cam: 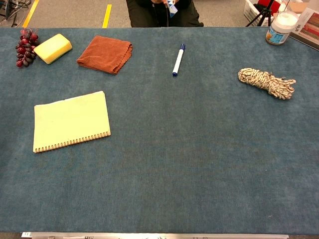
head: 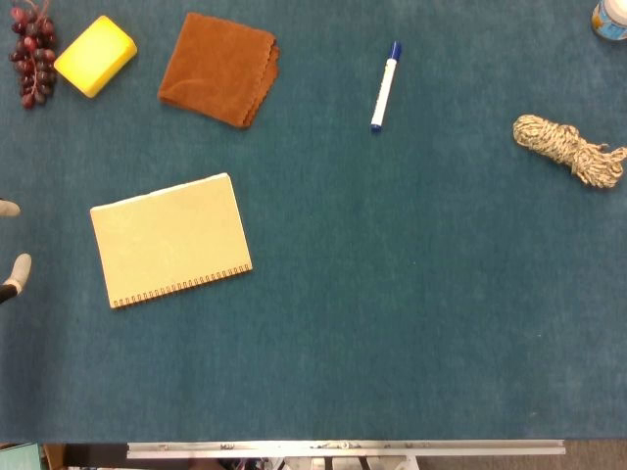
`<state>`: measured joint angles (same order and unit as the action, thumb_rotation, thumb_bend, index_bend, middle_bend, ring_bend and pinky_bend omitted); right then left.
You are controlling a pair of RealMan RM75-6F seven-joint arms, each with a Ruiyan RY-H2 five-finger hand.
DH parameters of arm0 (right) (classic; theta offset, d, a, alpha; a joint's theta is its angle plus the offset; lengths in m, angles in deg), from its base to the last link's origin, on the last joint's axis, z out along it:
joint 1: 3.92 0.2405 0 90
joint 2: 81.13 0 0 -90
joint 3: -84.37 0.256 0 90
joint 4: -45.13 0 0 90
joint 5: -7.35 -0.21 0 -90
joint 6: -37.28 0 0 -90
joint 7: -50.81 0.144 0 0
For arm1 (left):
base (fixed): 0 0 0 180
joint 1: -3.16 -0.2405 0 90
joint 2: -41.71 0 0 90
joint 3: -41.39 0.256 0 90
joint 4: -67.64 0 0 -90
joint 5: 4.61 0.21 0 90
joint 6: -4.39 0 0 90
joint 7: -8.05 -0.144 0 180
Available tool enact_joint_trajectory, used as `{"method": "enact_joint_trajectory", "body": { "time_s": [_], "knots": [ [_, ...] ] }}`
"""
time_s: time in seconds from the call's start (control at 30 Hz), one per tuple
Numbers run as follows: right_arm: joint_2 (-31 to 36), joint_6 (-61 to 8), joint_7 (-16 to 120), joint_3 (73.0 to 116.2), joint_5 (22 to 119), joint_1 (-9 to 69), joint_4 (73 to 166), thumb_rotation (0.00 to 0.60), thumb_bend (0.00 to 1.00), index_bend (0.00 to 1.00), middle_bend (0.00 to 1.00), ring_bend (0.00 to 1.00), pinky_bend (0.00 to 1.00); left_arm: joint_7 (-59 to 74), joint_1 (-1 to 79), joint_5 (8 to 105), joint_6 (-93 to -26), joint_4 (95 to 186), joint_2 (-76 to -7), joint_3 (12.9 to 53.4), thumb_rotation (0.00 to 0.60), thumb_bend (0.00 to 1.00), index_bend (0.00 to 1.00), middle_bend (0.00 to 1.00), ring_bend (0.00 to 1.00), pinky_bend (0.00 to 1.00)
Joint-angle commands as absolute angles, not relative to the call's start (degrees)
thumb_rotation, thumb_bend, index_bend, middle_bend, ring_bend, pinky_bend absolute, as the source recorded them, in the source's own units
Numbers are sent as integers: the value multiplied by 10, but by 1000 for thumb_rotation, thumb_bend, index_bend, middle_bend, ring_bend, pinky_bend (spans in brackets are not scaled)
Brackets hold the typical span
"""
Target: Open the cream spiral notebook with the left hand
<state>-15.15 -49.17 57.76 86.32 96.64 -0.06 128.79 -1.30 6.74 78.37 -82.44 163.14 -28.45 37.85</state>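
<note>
The cream spiral notebook [head: 171, 240] [cam: 71, 121] lies closed and flat on the teal table, left of centre, with its spiral binding along the near edge. Only fingertips [head: 17, 272] of my left hand [head: 10, 245] show in the head view, at the far left edge and well apart from the notebook's left side. They are spread and hold nothing. The chest view does not show this hand. My right hand appears in neither view.
Along the far left stand red grapes [head: 32, 54], a yellow sponge [head: 95, 55] and a folded brown cloth [head: 219, 69]. A blue-capped marker [head: 385, 85] lies at the far centre, a rope bundle [head: 570, 149] at the right, and a white jar [cam: 280, 28] at the far right corner.
</note>
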Motion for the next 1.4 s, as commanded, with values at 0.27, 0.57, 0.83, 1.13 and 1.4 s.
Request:
{"method": "enact_joint_trajectory", "body": {
  "time_s": [0.27,0.57,0.83,1.13,1.4],
  "knots": [
    [-152,-495,573,871,963,2,1292,600,379,620,516,446,470,-8,69,791,-823,1628,-282,382,600,246,338,301,223,162],
    [-160,-496,555,882,954,6,1307,600,379,584,464,413,470,15,107,837,-749,1627,-242,413,600,246,223,228,166,144],
    [-168,-495,556,884,950,5,1318,600,379,551,459,408,470,49,171,899,-667,1612,-231,434,600,246,39,107,68,110],
    [-171,-494,559,882,949,3,1320,600,379,544,457,407,470,48,241,945,-598,1587,-263,439,600,246,0,3,0,66],
    [-169,-491,567,880,945,0,1313,600,379,540,457,407,470,17,283,934,-529,1563,-304,445,600,246,0,0,0,33]
  ]
}}
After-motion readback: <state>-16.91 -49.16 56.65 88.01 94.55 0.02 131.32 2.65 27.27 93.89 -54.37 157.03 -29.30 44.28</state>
